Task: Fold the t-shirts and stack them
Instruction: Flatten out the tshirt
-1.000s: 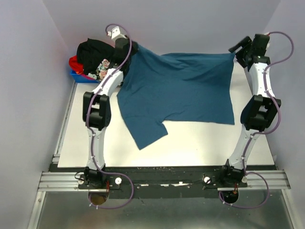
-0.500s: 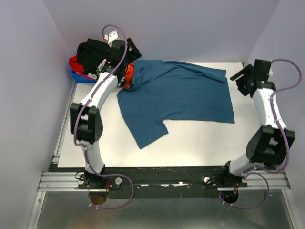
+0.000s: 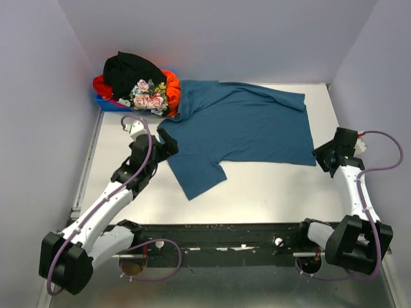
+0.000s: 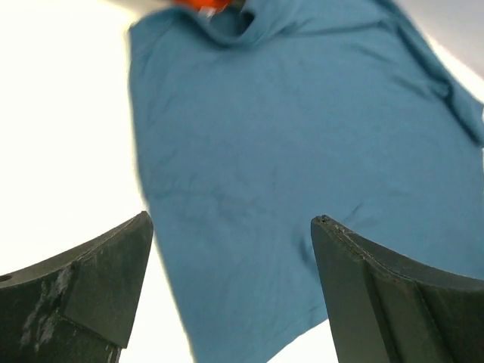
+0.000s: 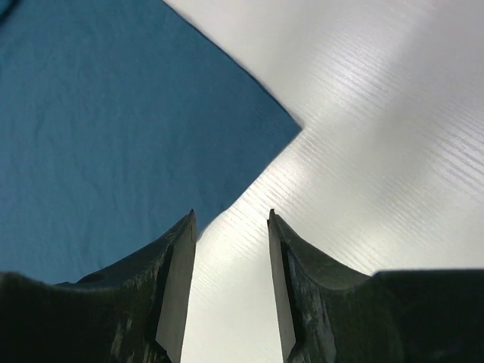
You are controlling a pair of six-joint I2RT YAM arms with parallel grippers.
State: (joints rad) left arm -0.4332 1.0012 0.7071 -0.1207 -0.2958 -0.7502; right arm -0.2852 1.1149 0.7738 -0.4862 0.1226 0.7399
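Observation:
The dark teal-blue t-shirt (image 3: 247, 125) lies spread flat on the white table (image 3: 270, 189), one sleeve pointing toward the near edge. My left gripper (image 3: 169, 145) hovers at the shirt's left edge, open and empty. In the left wrist view the left gripper (image 4: 232, 219) has its jaws wide apart above the teal cloth (image 4: 302, 128). My right gripper (image 3: 323, 157) sits just off the shirt's near right corner. The right wrist view shows the right gripper (image 5: 231, 215) partly open over bare table, beside that corner (image 5: 113, 121). The black (image 3: 131, 67), orange-red (image 3: 171, 86) and flowered (image 3: 148, 99) t-shirts are piled at the back left.
The pile of shirts rests in a small blue bin (image 3: 103, 101) at the back left corner, touching the teal shirt's collar. Purple walls close in on the left, back and right. A metal rail (image 3: 218, 240) runs along the near edge.
Both grippers let go of the teal shirt, which dropped flat on the table. Both arms then pulled back from the far edge toward the near side, left and right of the shirt.

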